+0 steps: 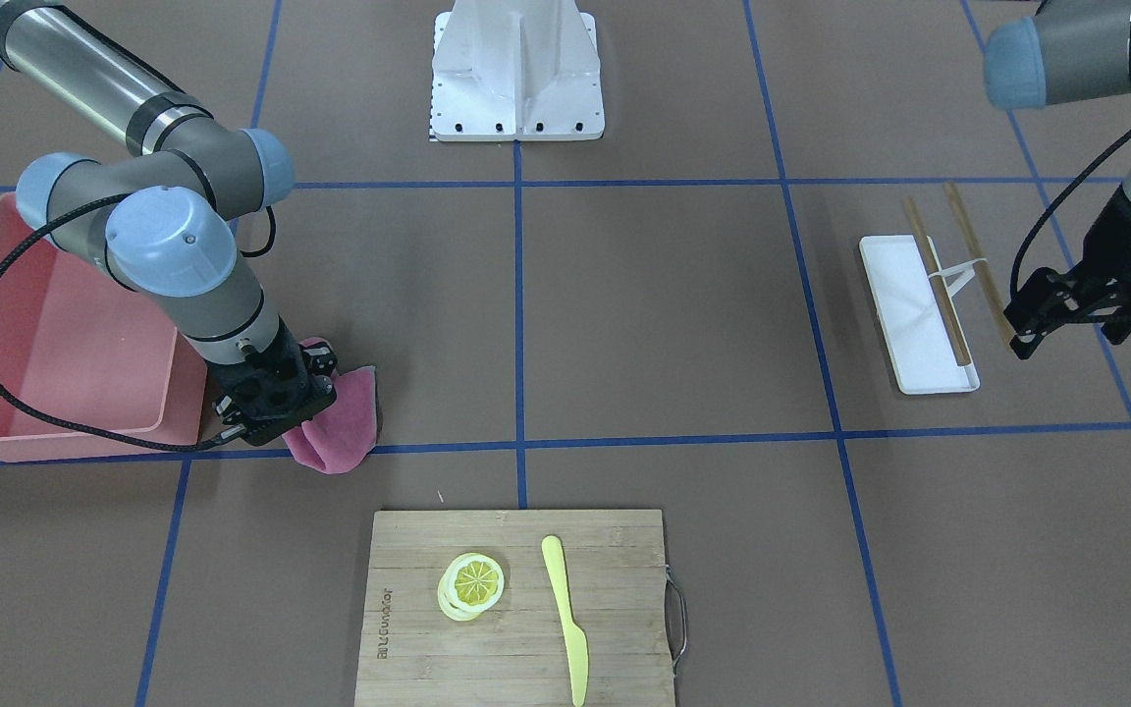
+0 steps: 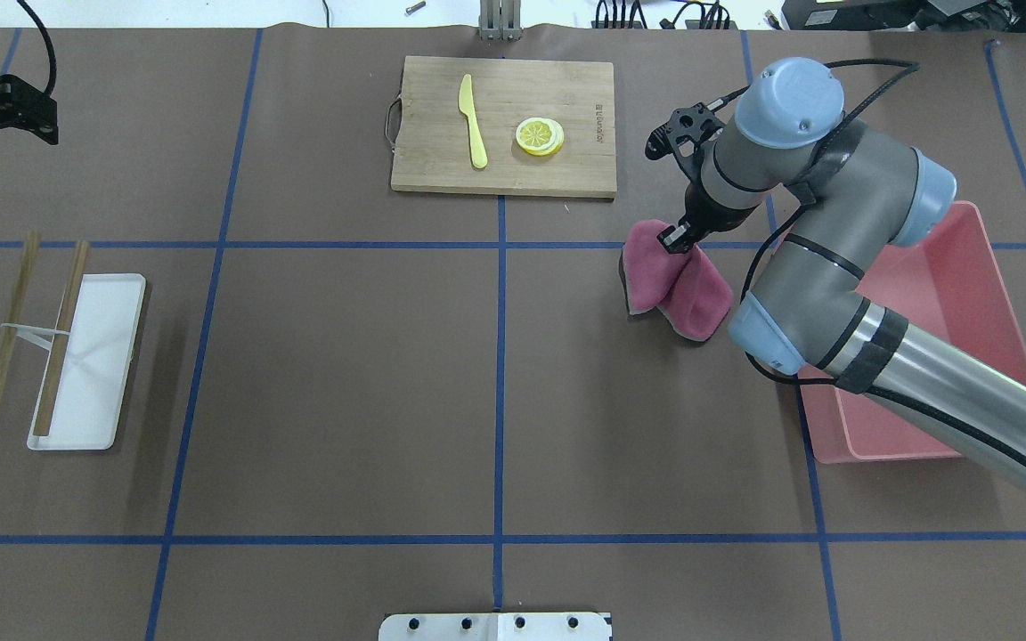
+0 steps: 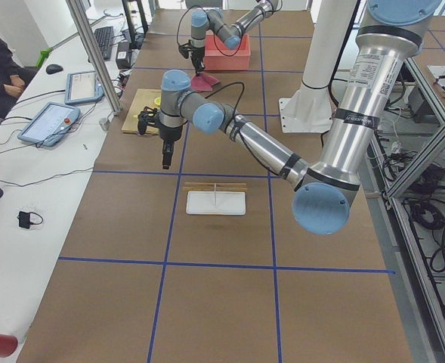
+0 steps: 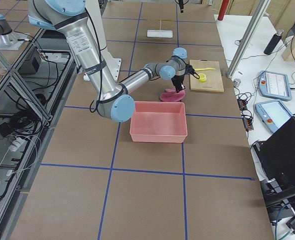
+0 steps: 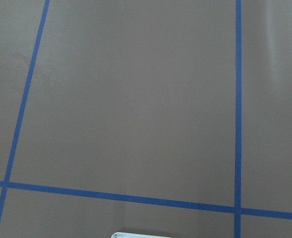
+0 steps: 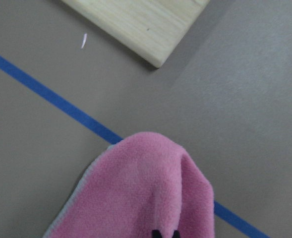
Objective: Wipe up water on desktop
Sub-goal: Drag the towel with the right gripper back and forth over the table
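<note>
The desktop [image 1: 664, 314] is a matte brown top with blue tape lines; I see no water on it. My right gripper [image 1: 318, 385] is shut on a pink fleece cloth [image 1: 345, 422], which hangs down onto the desktop beside a blue line, close to the pink bin. In the overhead view the cloth [image 2: 682, 285] lies folded under the right gripper [image 2: 675, 239]. The right wrist view shows the cloth [image 6: 146, 193] just short of the cutting board's corner. My left gripper [image 1: 1066, 339] hovers open and empty above bare desktop [image 5: 136, 99] near the white tray.
A pink bin [image 2: 967, 294] stands right next to the cloth. A bamboo cutting board [image 2: 433, 160] with lemon slices [image 2: 540, 136] and a yellow knife [image 2: 473, 120] lies at the far edge. A white tray [image 2: 99, 356] with chopsticks [image 2: 4, 334] lies on the left.
</note>
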`<state>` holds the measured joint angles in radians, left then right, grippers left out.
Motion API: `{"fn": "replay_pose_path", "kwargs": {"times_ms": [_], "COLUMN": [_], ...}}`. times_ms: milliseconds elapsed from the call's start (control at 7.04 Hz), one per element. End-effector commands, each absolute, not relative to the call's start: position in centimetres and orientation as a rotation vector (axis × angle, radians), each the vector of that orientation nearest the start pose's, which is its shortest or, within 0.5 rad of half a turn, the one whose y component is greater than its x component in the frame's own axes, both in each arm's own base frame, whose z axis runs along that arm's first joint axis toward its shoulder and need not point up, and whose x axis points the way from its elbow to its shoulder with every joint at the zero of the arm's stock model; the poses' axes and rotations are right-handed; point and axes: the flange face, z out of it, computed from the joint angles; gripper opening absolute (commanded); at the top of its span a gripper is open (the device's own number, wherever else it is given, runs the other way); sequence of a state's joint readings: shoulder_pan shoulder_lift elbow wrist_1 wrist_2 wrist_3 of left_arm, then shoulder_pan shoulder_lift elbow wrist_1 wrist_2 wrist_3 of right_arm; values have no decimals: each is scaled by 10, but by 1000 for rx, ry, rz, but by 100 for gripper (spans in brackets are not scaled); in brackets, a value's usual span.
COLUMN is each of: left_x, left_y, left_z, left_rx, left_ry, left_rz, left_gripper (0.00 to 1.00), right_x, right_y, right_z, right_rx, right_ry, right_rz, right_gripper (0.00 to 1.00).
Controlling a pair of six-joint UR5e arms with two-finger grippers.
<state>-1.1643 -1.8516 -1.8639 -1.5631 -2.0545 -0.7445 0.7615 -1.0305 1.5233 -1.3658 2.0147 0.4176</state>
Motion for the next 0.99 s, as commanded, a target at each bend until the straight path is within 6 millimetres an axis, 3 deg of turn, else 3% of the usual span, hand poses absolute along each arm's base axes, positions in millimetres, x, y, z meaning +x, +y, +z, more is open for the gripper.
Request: {"fn": "replay_pose_path", "kwargs": {"times_ms": [0,284,426,568,710,852], "left_x": [149,149,149,149,149,149], "left_y": [-566,-566,-566,-566,-566,-566], "left_z": [379,380,380,379,380,380], "left_rx": [210,210,210,212,211,212], "left_ry": [697,696,696,696,694,694], "left_rz": [-184,-182,-182,-181,-182,-181], "left_gripper": [98,98,98,98,98,98], "right_x": [-452,-439,-432,-434,-443,-451], "right_y": [-491,-419,-379,-347,-322,-312], "right_z": [344,336,343,338,338,339], "right_rx": [306,270,253,227,191,180], "right_ry": [-796,-857,-873,-894,-902,-902], "right_rz": [-546,-537,-574,-589,-586,-603], "right_gripper": [0,0,0,0,0,0]}}
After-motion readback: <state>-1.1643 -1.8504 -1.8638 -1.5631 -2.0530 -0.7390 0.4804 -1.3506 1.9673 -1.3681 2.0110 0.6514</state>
